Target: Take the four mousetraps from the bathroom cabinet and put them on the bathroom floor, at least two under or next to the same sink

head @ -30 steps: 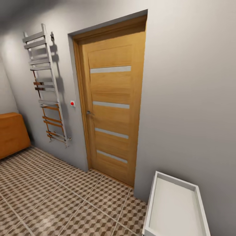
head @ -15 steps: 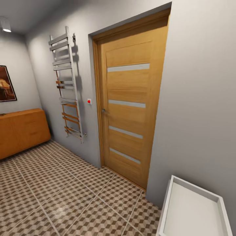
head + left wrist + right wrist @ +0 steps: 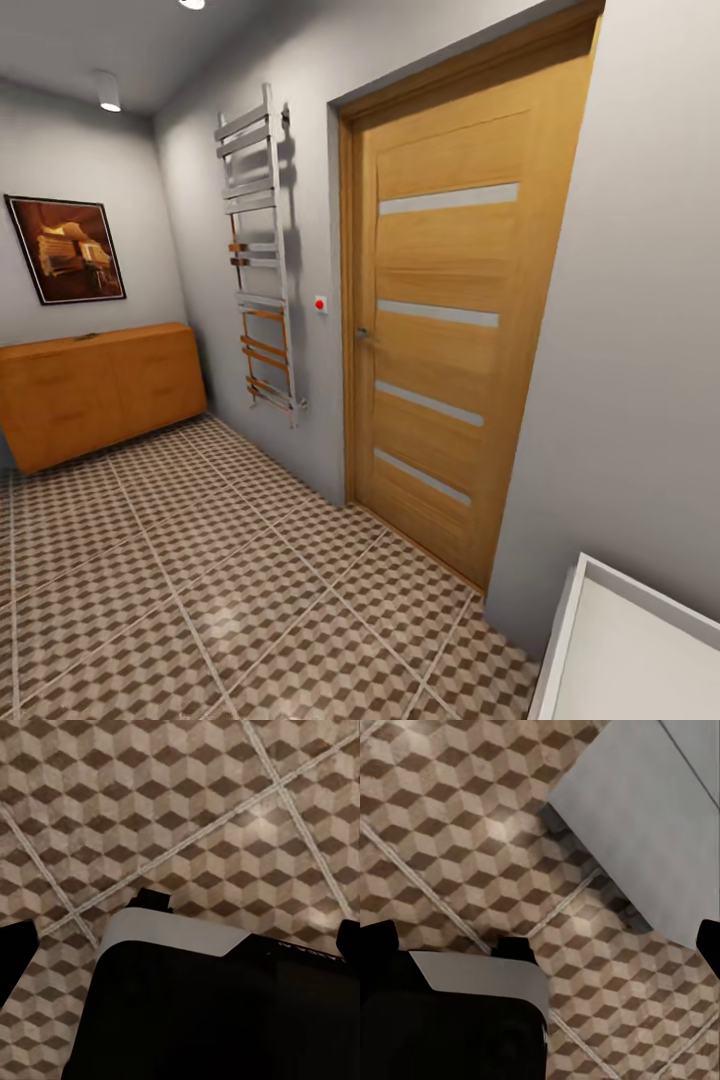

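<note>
In the head view, the cabinet (image 3: 100, 392) was observed at the far left wall, standing on the bathroom floor (image 3: 200, 580), doors shut, beneath a framed picture (image 3: 67, 249). A small dark item was noted on the cabinet top, too small to identify. No mousetraps could be made out. A chrome towel rail (image 3: 260, 260) was mounted on the grey wall beside a closed wooden door (image 3: 445, 340), with a small red-dotted switch (image 3: 320, 303) between the two. The rim of a white unit (image 3: 575, 625) was seen at the lower right corner.

In the left wrist view, the left gripper (image 3: 180, 937) was recorded above the cube-patterned tiles, its dark fingertips (image 3: 16, 949) at opposite edges of the frame, spread wide with nothing between them.

In the right wrist view, the right gripper (image 3: 540, 945) was likewise found spread apart and empty, over tiles and near a pale grey panel (image 3: 652, 825).
</note>
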